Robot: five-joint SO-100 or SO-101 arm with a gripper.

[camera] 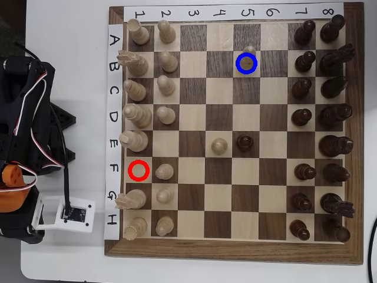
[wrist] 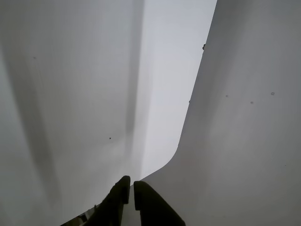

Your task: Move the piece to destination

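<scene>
Gripper point(wrist: 130, 188) nearly clenched, holding nothing, over bare worktop point(wrist: 70, 94). Far off across the chessboard point(camera: 235, 250): piece point(camera: 250, 52) on blue ring point(camera: 247, 63), ringed by empty squares.

Tabletop robotics test bench, of the hobby or laboratory kind. In the overhead view a wooden chessboard point(camera: 232, 254) with hand-lettered paper label strips point(camera: 113, 130) lies on a plain white table point(camera: 65, 262), beside a black arm base point(camera: 26, 135) with exposed servo wiring and a small white-mounted circuit board point(camera: 73, 213). The wrist view shows mostly bare white surfaces and the black gripper fingers.
</scene>
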